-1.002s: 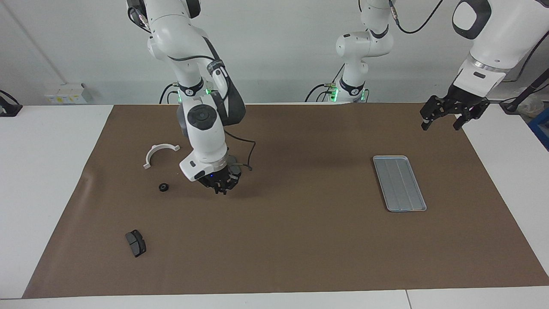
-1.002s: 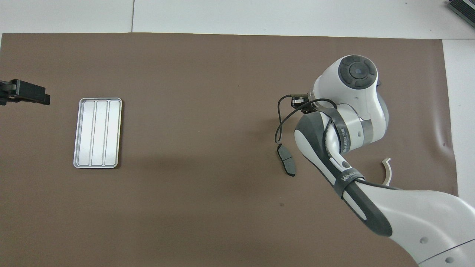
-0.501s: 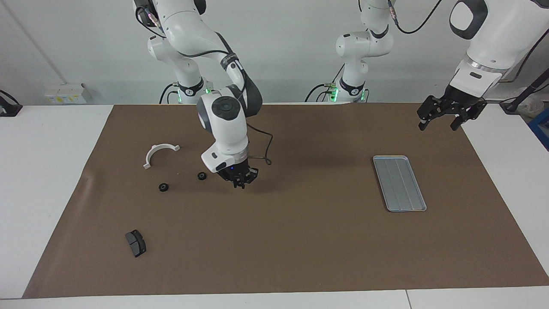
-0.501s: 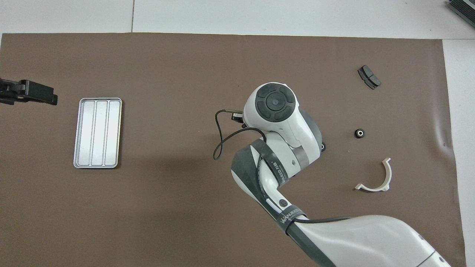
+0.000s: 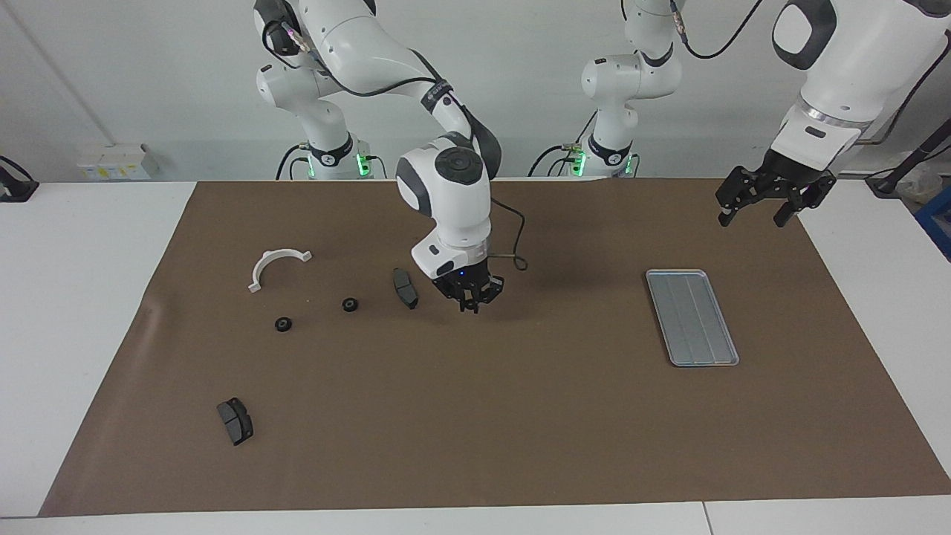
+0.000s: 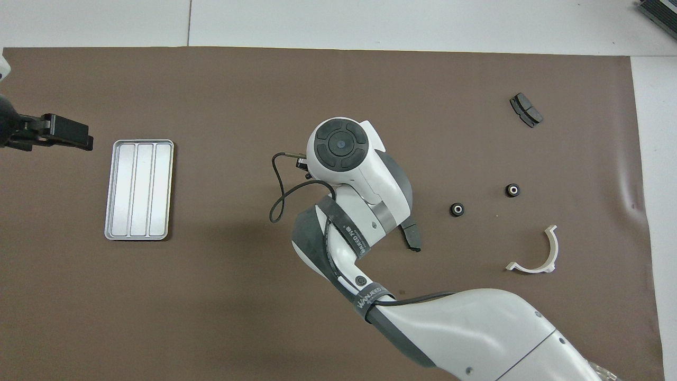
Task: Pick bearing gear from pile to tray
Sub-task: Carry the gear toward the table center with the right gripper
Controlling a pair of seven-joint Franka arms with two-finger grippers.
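The pile lies toward the right arm's end of the mat: a white half-ring bracket, two black round gears, and two dark grey pads. The silver grooved tray sits toward the left arm's end, with nothing in it. My right gripper hangs low over the mat beside the nearer pad, fingertips shut; whether a gear sits between them does not show. From overhead the arm's wrist hides it. My left gripper waits open in the air above the mat's corner by the tray.
A brown mat covers most of the white table. A black cable loops off the right wrist. Bare mat stretches between the right gripper and the tray.
The right arm has swung from over the pile toward the tray, gripper staying shut, uncovering one gear and the pad near it. The left gripper drifted slightly.
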